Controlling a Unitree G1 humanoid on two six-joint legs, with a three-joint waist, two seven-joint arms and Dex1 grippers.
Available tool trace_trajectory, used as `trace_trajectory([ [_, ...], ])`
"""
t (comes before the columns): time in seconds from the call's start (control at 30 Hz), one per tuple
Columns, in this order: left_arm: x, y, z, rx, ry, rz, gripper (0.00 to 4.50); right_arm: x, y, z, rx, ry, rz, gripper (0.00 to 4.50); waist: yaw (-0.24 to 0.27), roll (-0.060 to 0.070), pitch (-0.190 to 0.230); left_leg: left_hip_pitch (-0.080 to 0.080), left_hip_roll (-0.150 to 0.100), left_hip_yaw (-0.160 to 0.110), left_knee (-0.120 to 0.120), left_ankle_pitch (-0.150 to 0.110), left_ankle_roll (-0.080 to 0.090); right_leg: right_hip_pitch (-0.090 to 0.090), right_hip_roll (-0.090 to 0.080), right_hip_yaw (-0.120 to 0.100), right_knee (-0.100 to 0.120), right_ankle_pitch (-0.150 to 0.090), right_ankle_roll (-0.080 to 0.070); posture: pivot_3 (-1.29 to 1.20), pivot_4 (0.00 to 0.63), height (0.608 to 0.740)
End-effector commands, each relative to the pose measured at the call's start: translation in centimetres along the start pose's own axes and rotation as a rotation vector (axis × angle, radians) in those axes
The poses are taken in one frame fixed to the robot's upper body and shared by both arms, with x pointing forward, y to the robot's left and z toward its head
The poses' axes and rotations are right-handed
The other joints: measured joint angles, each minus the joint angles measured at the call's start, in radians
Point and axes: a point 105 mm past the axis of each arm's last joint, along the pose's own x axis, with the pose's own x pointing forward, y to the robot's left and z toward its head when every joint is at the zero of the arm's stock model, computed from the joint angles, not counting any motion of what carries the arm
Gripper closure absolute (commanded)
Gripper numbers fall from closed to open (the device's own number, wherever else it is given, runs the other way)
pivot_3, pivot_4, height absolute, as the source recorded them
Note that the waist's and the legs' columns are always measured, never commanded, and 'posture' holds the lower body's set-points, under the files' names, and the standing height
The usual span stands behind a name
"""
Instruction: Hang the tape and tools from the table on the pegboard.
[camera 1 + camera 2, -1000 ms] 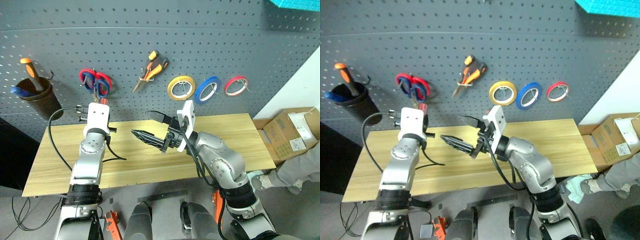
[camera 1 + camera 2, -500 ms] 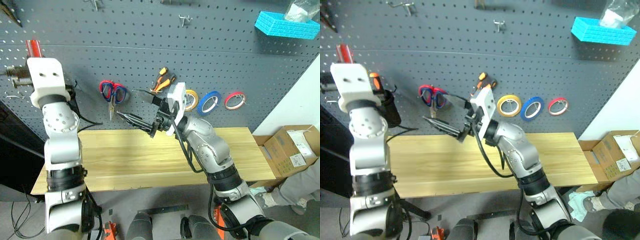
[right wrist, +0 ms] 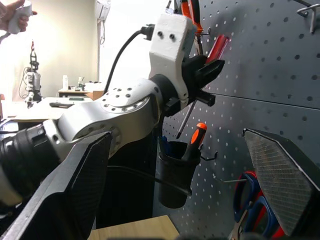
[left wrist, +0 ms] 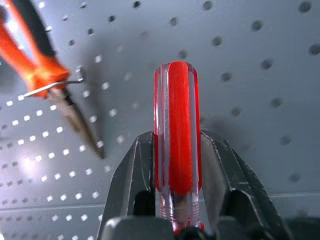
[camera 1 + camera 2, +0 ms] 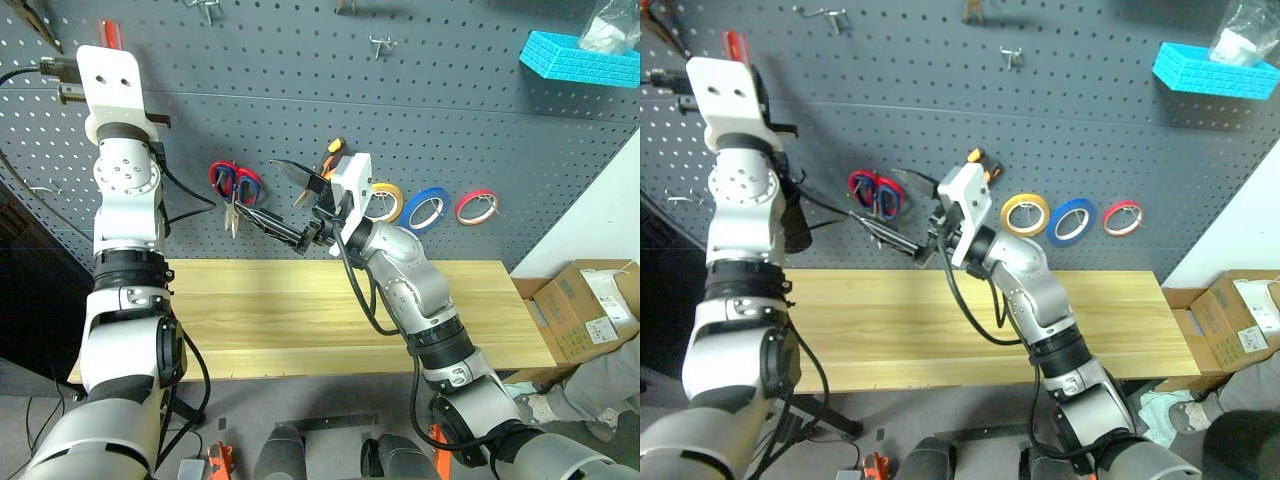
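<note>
My left gripper (image 4: 176, 137) is shut on the slim red-handled screwdriver (image 4: 176, 125), held high against the dark grey pegboard (image 5: 450, 110) at the upper left (image 5: 108, 32). My right gripper (image 5: 255, 185) stands open and empty in front of the board, just above the table (image 5: 300, 310). Scissors (image 5: 235, 183) with red and blue loops hang right behind its fingertips. The pliers (image 5: 333, 147) hang beside its wrist, mostly hidden. On hooks to the right hangs the blue tape (image 5: 428, 208), between a yellow roll (image 5: 385, 200) and a red roll (image 5: 475, 205).
A black cup (image 3: 175, 175) holding an orange-handled screwdriver (image 3: 196, 137) hangs on the board below my left gripper. Another pair of orange-handled pliers (image 4: 45, 75) hangs on a hook near the held screwdriver. A blue basket (image 5: 580, 55) sits top right, a cardboard box (image 5: 590, 305) on the floor right.
The view has tilted upward. My left arm has risen from table height to the upper board with the screwdriver. The right gripper lifted slightly and stays open.
</note>
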Motion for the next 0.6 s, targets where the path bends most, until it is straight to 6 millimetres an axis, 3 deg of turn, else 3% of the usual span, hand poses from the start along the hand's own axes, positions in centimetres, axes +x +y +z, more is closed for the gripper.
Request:
trace_trajectory([
  [0.03, 0.7, 1.0, 0.2, -0.038, -0.006, 0.028, 3.62, -0.1, -0.3, 1.3, -0.038, -0.051, -0.018, 0.0, -0.001, 0.0, -0.002, 0.0, 0.0, 0.0, 0.0, 0.0, 0.0, 0.0, 0.0, 0.0, 0.0, 0.0, 0.0, 0.22, 0.0, 0.74],
  [0.3, -0.9, 2.1, -5.0, -0.139, 0.168, 0.086, 3.62, -0.9, -0.5, 1.0, -0.041, -0.033, -0.036, 0.0, 0.0, -0.001, -0.004, 0.0, 0.0, 0.001, 0.001, 0.0, 0.0, 0.0, 0.0, 0.0, 0.001, 0.0, 0.0, 0.21, 0.0, 0.74],
  [0.6, -1.8, 2.2, -6.2, -0.154, 0.207, 0.101, 3.62, -1.3, -0.5, 0.6, -0.037, -0.018, -0.042, 0.0, 0.001, -0.003, -0.009, 0.001, 0.0, 0.001, 0.002, 0.0, 0.0, 0.0, 0.0, 0.0, 0.002, 0.0, 0.0, 0.21, 0.0, 0.74],
])
